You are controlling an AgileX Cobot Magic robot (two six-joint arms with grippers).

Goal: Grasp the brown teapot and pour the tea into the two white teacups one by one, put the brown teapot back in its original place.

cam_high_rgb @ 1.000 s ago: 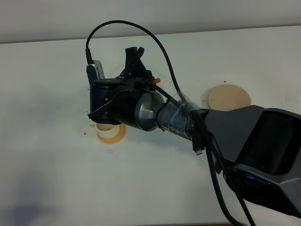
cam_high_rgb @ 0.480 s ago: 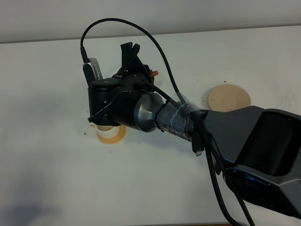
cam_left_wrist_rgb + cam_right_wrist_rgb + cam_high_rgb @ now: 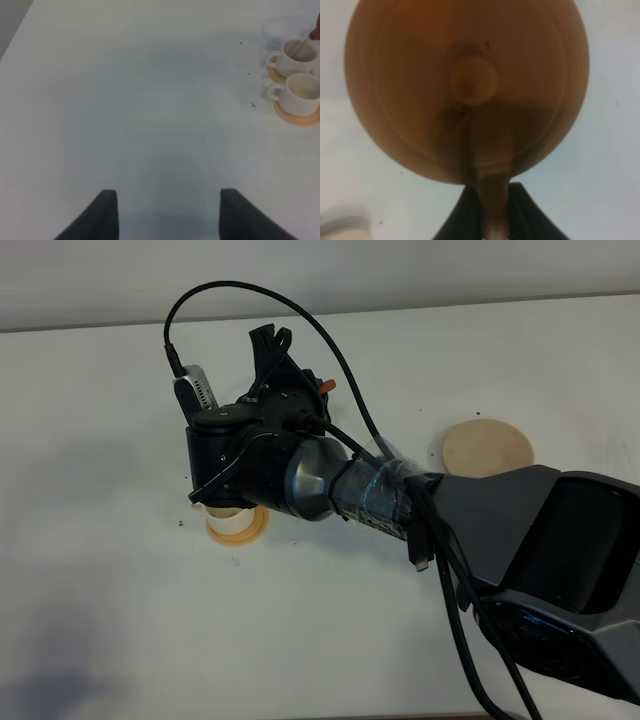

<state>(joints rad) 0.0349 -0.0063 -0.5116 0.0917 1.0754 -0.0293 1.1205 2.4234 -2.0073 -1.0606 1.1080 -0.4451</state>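
My right gripper (image 3: 491, 205) is shut on the straight side handle of the brown teapot (image 3: 467, 85), which fills the right wrist view with its lid knob facing the camera. In the high view the right wrist (image 3: 262, 445) hangs over the cups and hides most of the pot; only an orange bit (image 3: 325, 383) shows. The two white teacups (image 3: 299, 56) (image 3: 301, 93) stand on orange coasters. A thin brown stream of tea (image 3: 299, 47) runs into the farther cup. The beige disc coaster (image 3: 487, 447) lies bare at the right. My left gripper (image 3: 168, 215) is open and empty over bare table.
An orange coaster (image 3: 238, 525) with a cup's edge shows under the right wrist. A thick black cable (image 3: 330, 330) loops above the arm. The right arm's dark body (image 3: 540, 550) covers the lower right of the table.
The right wrist has turned and shifted slightly up and left over the cups, with the teapot still in its grip. The left arm's state before is not shown.
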